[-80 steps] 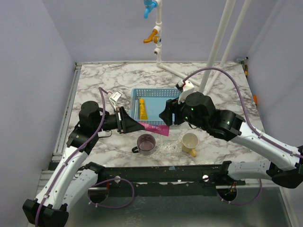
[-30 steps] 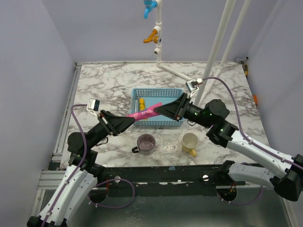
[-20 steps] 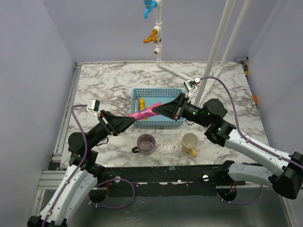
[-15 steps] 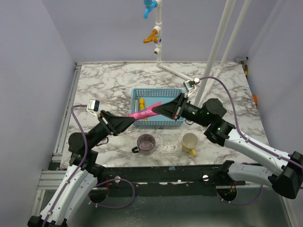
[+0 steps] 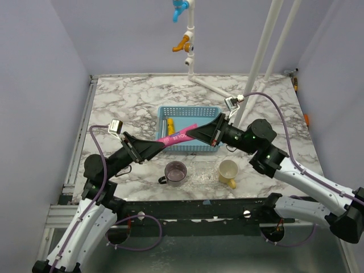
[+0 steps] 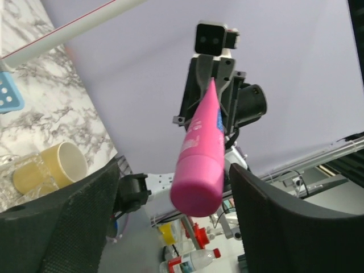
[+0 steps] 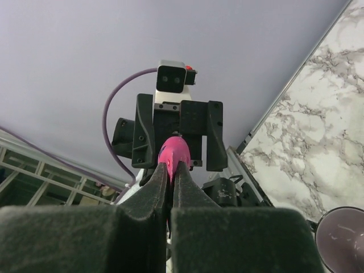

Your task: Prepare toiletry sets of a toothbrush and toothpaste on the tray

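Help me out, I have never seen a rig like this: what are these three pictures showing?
Two robot arms are bolted at the near edge of a marble table. One picture looks down from above. The other two come from a camera on each wrist, so each sees its own fingers. On the table stand a blue basket with a yellow tube inside, a purple mug, a yellow mug, and between the mugs a clear tray that is hard to see. In the air, the right gripper pinches the flat end of a pink tube. The left gripper stands open on either side of its cap end.
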